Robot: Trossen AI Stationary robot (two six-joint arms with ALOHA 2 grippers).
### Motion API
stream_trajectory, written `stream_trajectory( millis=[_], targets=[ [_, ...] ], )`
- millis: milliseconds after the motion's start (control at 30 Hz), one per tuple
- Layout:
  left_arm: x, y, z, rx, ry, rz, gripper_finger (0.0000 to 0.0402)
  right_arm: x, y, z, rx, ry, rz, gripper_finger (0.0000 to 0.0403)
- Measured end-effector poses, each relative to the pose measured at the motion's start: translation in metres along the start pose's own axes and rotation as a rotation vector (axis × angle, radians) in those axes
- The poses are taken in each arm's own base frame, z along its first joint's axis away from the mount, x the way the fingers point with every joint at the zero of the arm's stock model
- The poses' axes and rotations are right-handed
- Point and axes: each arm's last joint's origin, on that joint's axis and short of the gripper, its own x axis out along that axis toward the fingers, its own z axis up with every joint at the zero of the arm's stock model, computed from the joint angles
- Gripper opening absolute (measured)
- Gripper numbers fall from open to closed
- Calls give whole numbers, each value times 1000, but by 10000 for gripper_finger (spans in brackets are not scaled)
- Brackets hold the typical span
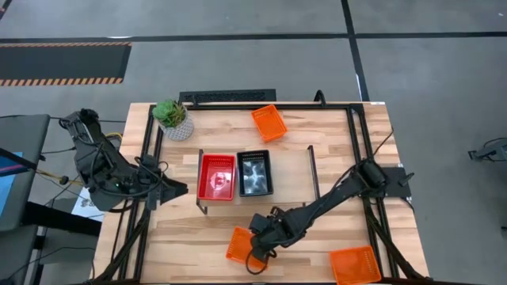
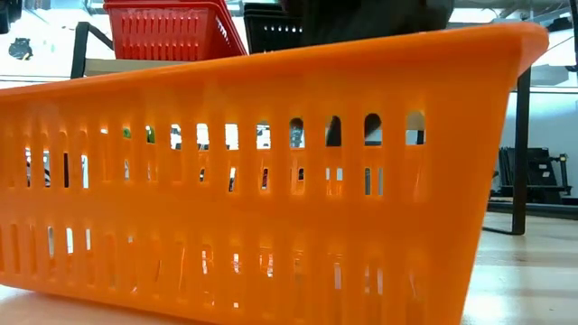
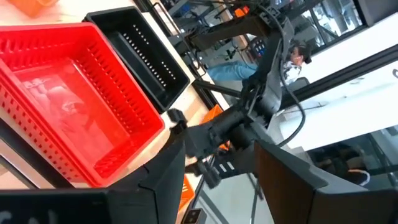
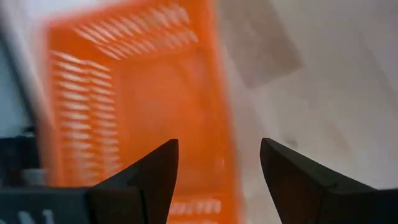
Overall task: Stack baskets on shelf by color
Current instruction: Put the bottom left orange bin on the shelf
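On the shelf, a red basket and a black basket sit side by side. Three orange baskets lie on the table: one at the far side, one at the near edge and one at the near right corner. My right gripper is open at the near-edge orange basket. Its fingers stand on either side of that basket's long wall, and I cannot tell whether they touch it. My left gripper is open and waits left of the shelf, facing the red basket.
A white pot with a green plant stands at the table's far left corner. The shelf's right third is bare wood. In the low view the near orange basket fills the picture, with the red basket and black basket behind it.
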Motion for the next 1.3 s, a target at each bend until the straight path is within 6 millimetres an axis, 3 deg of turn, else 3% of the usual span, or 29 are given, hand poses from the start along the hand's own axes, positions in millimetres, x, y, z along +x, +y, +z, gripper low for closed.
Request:
stream_trajectory(
  millis=[133, 300, 433, 633, 733, 900, 1000, 1100, 1200, 1300],
  targets=[
    [0, 0, 0, 3, 0, 3, 178, 15, -5, 0, 11, 17, -37, 250],
    [0, 1, 0, 6, 0, 5, 178, 18, -6, 0, 21, 37, -40, 235],
    [0, 1, 0, 3, -1, 8, 178, 21, -7, -5, 41, 104, -33, 172],
    [0, 2, 0, 7, -2, 12, 178, 20, -3, -10, 58, 146, -10, 24],
    [0, 2, 0, 7, -2, 12, 178, 6, 1, -10, 91, 164, 39, 15],
    [0, 2, 0, -1, -2, 12, 178, -42, 13, -16, 92, 149, 150, 9],
    [0, 2, 0, -4, 1, 11, 178, -91, 18, -21, 113, 109, 247, 10],
    [0, 2, 0, -5, 1, 12, 178, -142, 16, -27, 191, -41, 283, 6],
    [0, 2, 0, -5, 1, 11, 178, -192, -4, -29, 374, -262, 237, 10],
    [0, 2, 0, -5, 0, 12, 178, -221, -34, -32, 603, -435, 119, 7]
  ],
)
